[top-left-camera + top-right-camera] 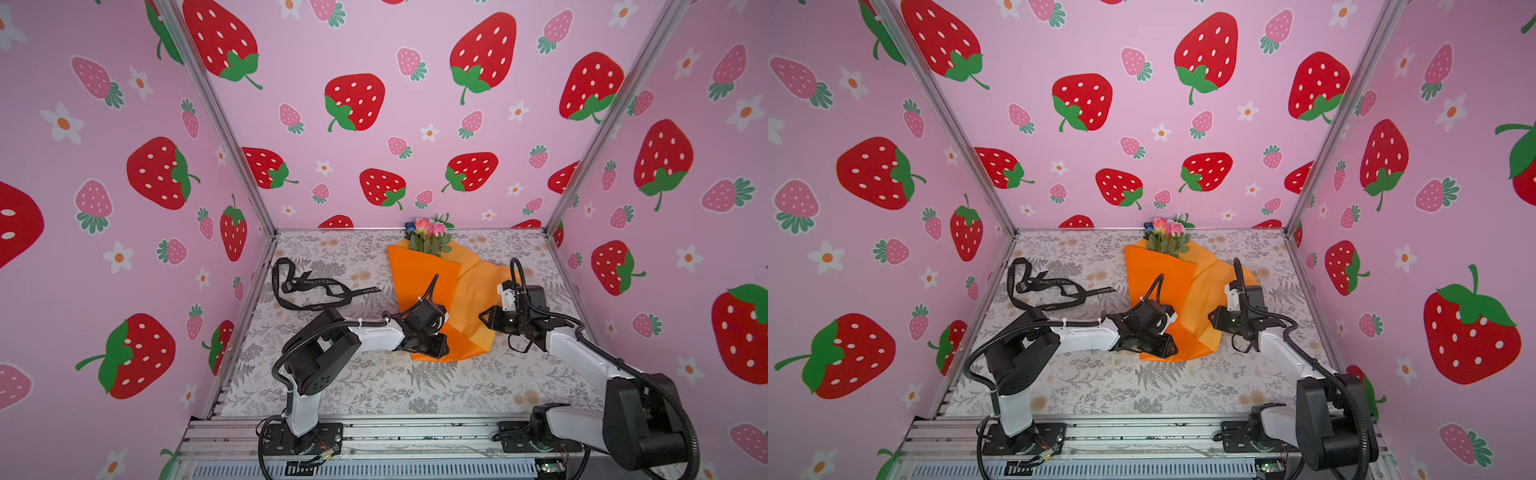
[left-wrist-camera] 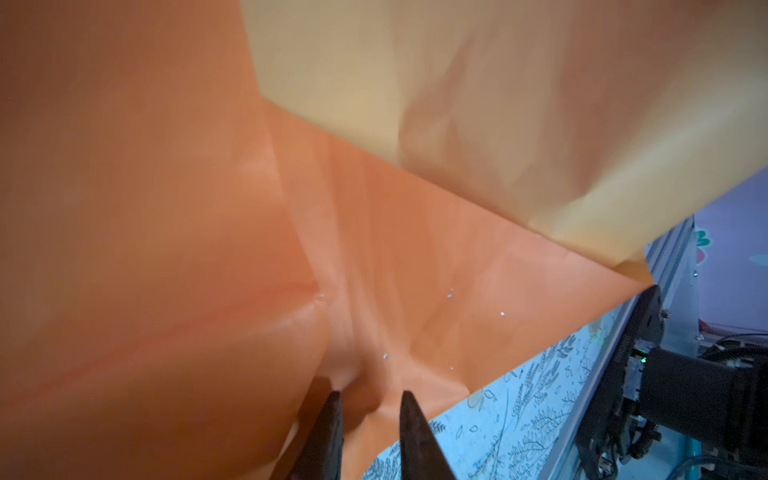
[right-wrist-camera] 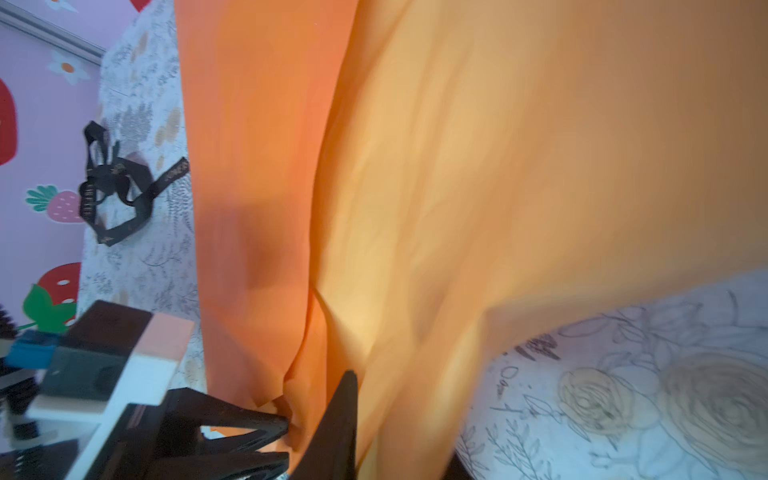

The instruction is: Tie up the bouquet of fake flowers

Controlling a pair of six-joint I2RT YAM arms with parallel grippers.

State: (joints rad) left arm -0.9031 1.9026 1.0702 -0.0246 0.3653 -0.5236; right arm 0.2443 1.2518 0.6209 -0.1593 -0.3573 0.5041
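- As you scan both top views from the left, the first thing you meet is the black ribbon. It lies in loose, tangled loops on the floral table cover, well apart from both grippers. One end points at the orange paper and stops near its left edge.
- Your left gripper sits at the narrow near end of the paper cone, with its arm reaching in from the left. In the left wrist view its two dark fingers stand apart at a gathered fold, and the creases run straight into the spot between them. So this one is not yet grasping the paper.
- The bouquet of fake flowers lies in the middle of the table towards the back.
  - Its blooms point at the back wall — pink roses, a blue one on their left and green leaves.
  - They stick out of the wide mouth of the cone, and the paper hides the stems.
  - A paler flap of the sheet spreads open to the right of the cone.
- Your right gripper comes in from the right, low against that flap.
  - In the right wrist view a fold of paper stands between its fingers.
  - That view is smeared — you cannot tell whether they are clamped on the fold or only bracket it.
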